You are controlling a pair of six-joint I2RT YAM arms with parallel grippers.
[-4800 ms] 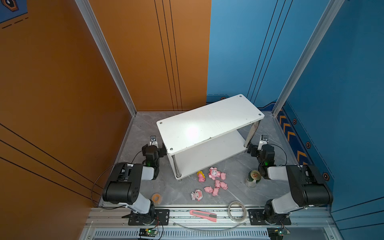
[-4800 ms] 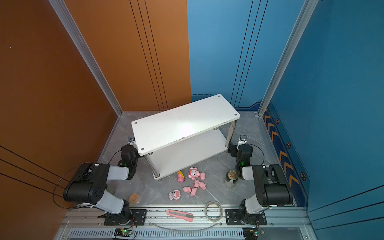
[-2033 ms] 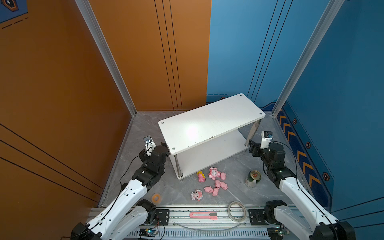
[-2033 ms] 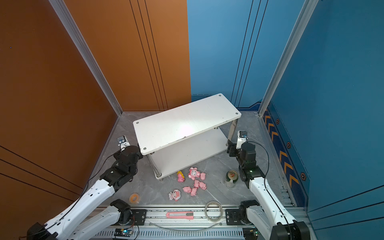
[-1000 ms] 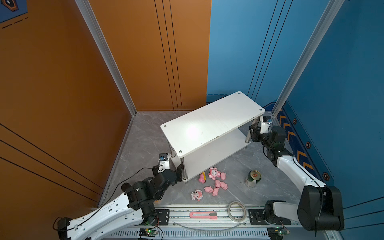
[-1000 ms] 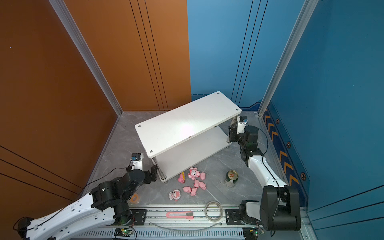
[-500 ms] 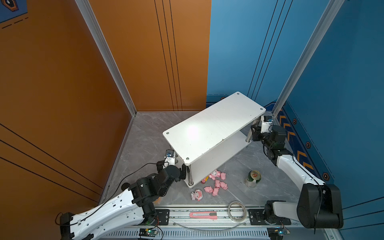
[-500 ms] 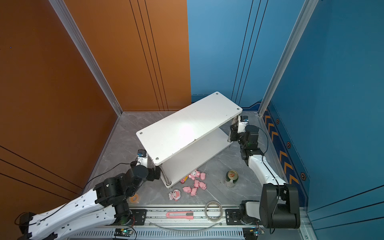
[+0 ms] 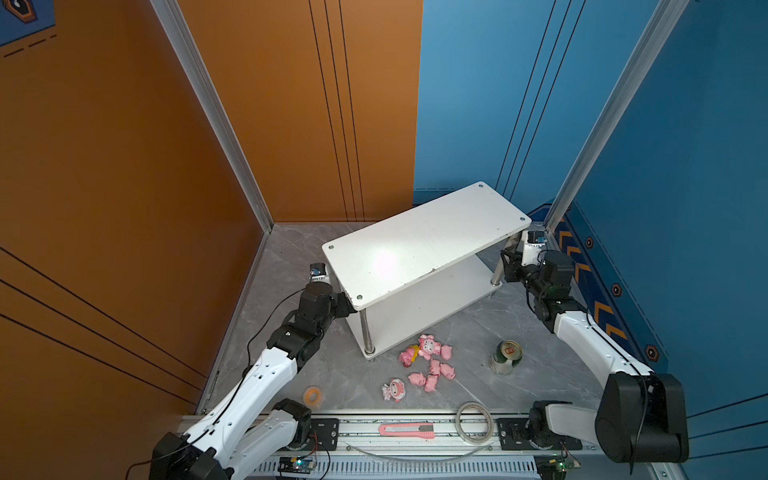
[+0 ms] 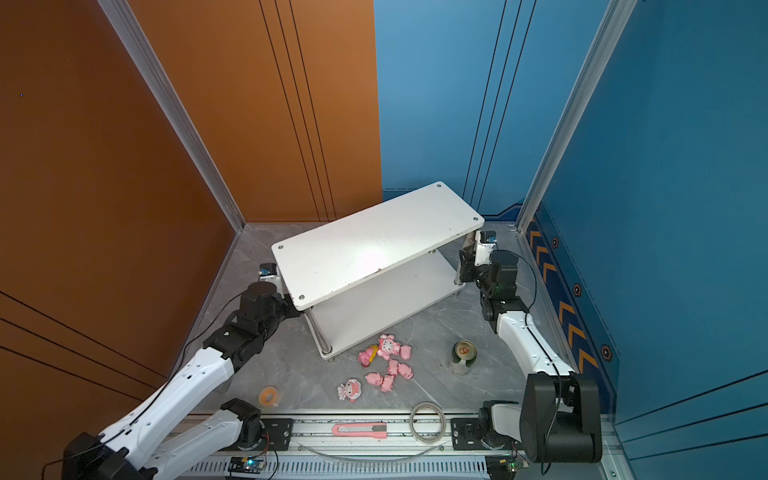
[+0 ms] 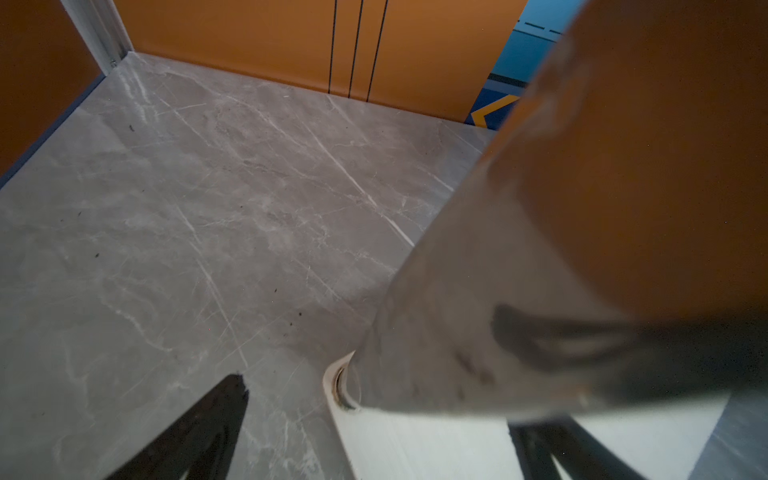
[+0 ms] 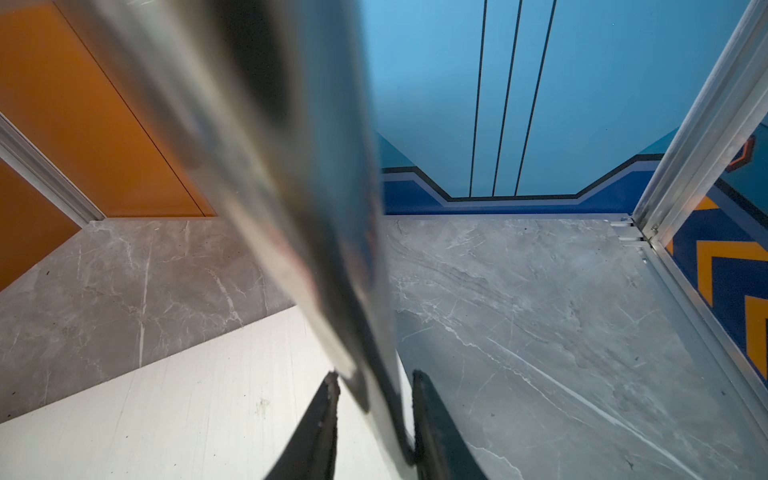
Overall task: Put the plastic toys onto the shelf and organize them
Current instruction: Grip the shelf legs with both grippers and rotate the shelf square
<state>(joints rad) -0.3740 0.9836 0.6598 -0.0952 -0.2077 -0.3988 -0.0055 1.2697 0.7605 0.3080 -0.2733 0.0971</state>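
While the white two-tier shelf [image 9: 419, 245] stood skewed on the grey marble surface [image 9: 291, 266], its left end nearer the front rail [image 9: 357, 436] than its right, both arms were at its chrome legs. The left gripper [image 9: 344, 302] sat tucked just under the near left corner of the top board. In the left wrist view its fingers [image 11: 199, 432] stood wide apart on either side of a leg [image 11: 457, 291], with a gap showing between one finger and the metal. The right gripper [image 9: 508, 266] was at the leg under the shelf's right end. The right wrist view showed its fingers [image 12: 316, 424] set narrow against that leg [image 12: 291, 166], clamping it.

The plastic toys lay in a loose cluster on the surface, just in front of the shelf's near leg [image 9: 365, 332]. A pink-white figurine [image 9: 428, 345] touched a yellow sunflower-faced one [image 9: 412, 350], with small pink pigs [image 9: 432, 374] beside and in front of them. A white-pink figurine [image 9: 394, 389] lay a little apart, nearest the rail. A green can [image 9: 505, 357] stood upright to the right of the cluster and an orange tape roll [image 9: 312, 395] lay to its left. A pink utility knife [image 9: 406, 430] rested on the rail, with a pale ring [image 9: 473, 422] at the rail's edge.
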